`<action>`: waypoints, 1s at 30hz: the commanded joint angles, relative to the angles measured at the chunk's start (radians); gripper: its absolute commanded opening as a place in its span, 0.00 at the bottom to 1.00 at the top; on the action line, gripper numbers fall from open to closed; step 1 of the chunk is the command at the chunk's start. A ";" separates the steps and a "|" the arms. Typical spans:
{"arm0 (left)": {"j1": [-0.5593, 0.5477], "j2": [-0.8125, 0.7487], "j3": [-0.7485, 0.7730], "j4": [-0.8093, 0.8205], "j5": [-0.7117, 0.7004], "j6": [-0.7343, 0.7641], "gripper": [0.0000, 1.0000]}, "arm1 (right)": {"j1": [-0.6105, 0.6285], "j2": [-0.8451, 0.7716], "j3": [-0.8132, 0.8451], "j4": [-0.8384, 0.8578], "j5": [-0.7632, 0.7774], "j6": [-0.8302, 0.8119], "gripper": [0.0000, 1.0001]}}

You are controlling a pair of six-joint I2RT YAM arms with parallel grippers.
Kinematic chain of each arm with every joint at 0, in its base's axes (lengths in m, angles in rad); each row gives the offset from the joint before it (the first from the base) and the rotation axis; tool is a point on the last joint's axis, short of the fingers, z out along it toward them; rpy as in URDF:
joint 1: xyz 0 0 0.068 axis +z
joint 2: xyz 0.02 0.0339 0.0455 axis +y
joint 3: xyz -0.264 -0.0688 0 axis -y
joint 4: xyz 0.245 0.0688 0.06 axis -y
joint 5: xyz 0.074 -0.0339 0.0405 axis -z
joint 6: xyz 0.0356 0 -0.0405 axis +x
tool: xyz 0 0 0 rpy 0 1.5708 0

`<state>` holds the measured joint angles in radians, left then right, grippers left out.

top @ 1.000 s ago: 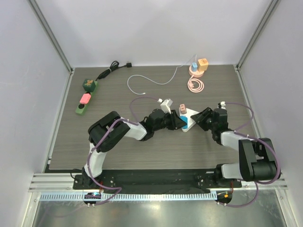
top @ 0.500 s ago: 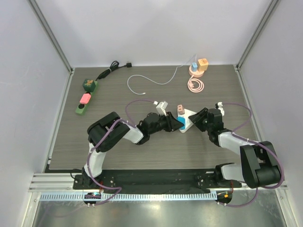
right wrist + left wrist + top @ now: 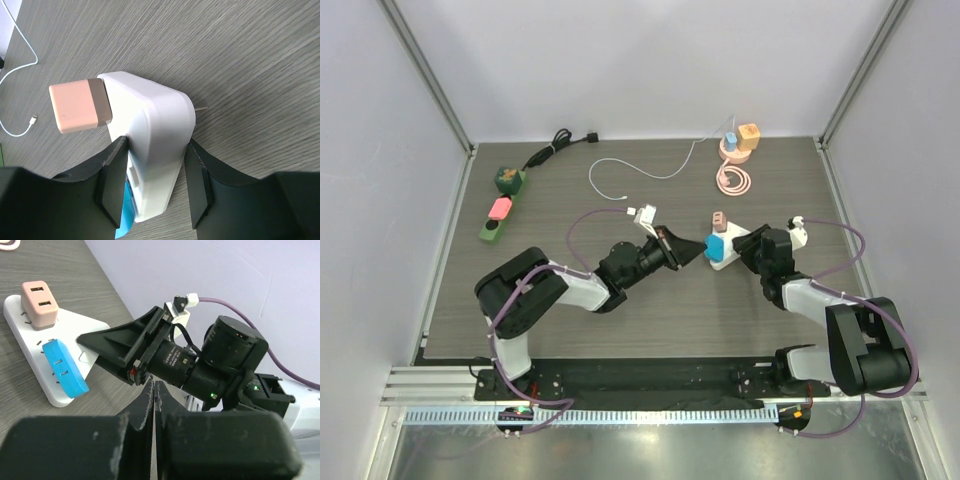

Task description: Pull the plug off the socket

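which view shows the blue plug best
Left wrist: the blue plug shows whole, sitting on the white socket block. Top external shows it small; right wrist shows only a blue sliver beside the block.

Grey wood-grain table (image 3: 670, 322), seemingly white walls (image 3: 640, 60)

The socket (image 3: 155, 150) between the black right jaws was plain white. The plug (image 3: 75, 105) just ahead of those jaws was pale pink with a tan collar. A second plug (image 3: 65, 372), ahead of the black left jaws, was bright blue. The bench (image 3: 700, 312) was grey-brown with fine wood grain. A thin cable (image 3: 660, 177) well beyond both was white.
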<state>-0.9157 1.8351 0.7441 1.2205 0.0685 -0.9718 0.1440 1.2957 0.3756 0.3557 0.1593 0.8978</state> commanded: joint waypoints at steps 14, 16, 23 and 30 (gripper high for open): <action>0.001 0.032 0.489 -0.970 -0.052 0.361 0.65 | -0.012 0.028 -0.061 -0.089 0.062 -0.109 0.01; 0.000 0.082 0.518 -0.987 -0.041 0.351 0.69 | -0.012 0.022 -0.064 -0.086 0.060 -0.109 0.01; -0.025 0.144 0.574 -1.041 -0.160 0.344 0.76 | -0.066 0.031 -0.072 -0.074 -0.003 -0.100 0.01; -0.026 0.239 0.647 -1.012 -0.075 0.295 0.69 | -0.067 0.028 -0.076 -0.067 -0.007 -0.111 0.01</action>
<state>-0.9363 2.0529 1.3426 0.1688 -0.0315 -0.6559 0.0830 1.2984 0.3424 0.4221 0.1001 0.8738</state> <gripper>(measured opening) 0.699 0.500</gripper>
